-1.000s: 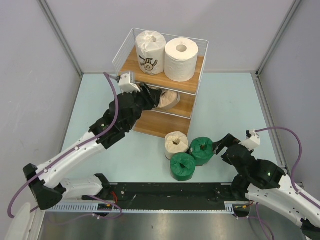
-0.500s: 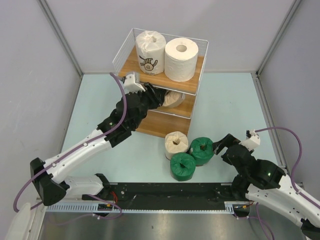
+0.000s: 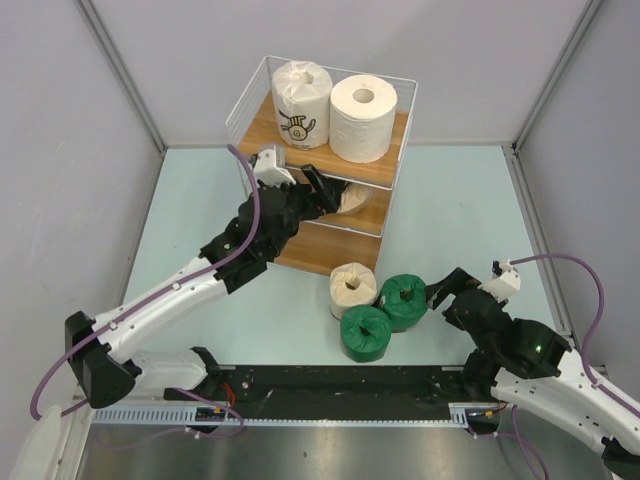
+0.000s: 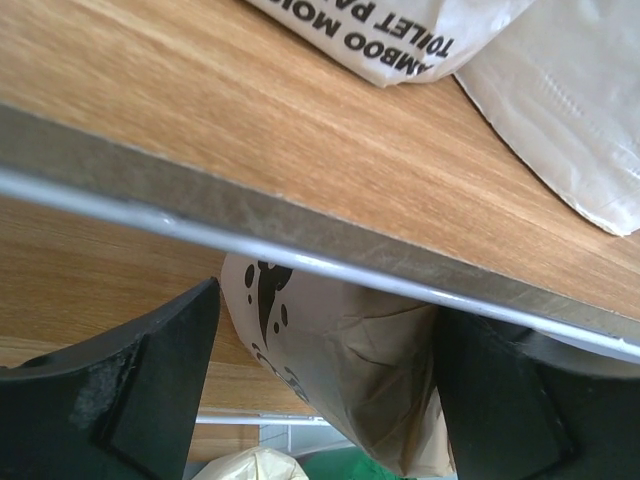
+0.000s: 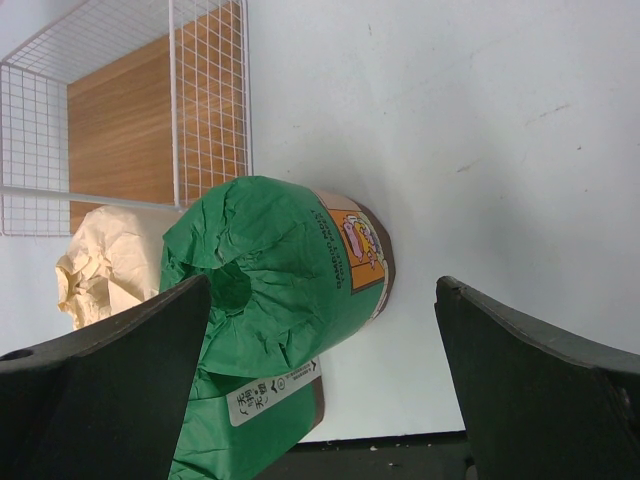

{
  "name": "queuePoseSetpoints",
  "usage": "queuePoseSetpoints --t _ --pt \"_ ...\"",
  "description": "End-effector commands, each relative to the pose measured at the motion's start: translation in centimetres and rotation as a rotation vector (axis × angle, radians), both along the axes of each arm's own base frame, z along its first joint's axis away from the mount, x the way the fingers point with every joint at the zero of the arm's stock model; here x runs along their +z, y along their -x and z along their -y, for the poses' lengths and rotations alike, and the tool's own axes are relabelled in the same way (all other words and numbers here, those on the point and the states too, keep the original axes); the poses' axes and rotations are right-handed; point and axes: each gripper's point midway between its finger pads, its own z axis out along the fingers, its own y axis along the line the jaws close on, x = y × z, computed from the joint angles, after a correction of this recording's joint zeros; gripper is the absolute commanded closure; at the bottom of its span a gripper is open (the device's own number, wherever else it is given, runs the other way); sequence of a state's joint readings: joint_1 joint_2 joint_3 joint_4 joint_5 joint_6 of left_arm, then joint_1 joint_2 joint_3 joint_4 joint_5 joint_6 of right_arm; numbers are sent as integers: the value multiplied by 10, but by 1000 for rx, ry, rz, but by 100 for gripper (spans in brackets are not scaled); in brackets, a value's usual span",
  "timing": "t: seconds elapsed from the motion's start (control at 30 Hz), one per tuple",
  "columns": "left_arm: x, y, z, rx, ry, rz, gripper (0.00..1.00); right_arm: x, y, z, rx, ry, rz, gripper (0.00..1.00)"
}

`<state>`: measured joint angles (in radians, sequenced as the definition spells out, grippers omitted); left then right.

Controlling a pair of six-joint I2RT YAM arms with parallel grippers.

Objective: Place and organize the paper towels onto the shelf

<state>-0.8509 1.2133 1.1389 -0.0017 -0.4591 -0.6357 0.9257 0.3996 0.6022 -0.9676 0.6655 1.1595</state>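
The shelf (image 3: 318,256) stands at the back of the table. A white-wrapped logo roll (image 3: 300,104) and a plain white roll (image 3: 362,118) stand on its top board. My left gripper (image 3: 325,194) reaches into the middle tier, jaws open around a beige wrapped roll (image 4: 340,350) lying on that board. A gap shows at its left finger (image 4: 140,390). A second beige roll (image 3: 352,288) and two green rolls (image 3: 404,300) (image 3: 366,332) sit on the table in front of the shelf. My right gripper (image 3: 440,292) is open, just right of the farther green roll, holding nothing.
The shelf's wire rail (image 4: 300,262) crosses the left wrist view just above the held-apart jaws. Grey walls enclose the table on three sides. Bare pale table (image 3: 470,210) lies right of the shelf and to its left (image 3: 190,200).
My left arm has pushed the beige roll deeper into the middle tier, and its jaws have widened off the roll. The right arm has not moved.
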Motion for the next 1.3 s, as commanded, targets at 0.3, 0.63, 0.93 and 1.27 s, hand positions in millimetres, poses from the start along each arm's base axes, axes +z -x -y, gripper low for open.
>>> queuePoseSetpoints --t 0.3,0.63,0.93,1.27 --pt "34 2 3 -12 100 53 0 0 -3 3 -35 -9 10 0" --pt "61 10 -9 -1 138 105 0 0 -3 3 -36 -6 9 0" --pt "75 11 -11 -2 149 134 0 0 -3 3 -32 -8 10 0" --pt "74 25 -19 -32 148 131 0 0 -3 3 -33 -6 8 0"
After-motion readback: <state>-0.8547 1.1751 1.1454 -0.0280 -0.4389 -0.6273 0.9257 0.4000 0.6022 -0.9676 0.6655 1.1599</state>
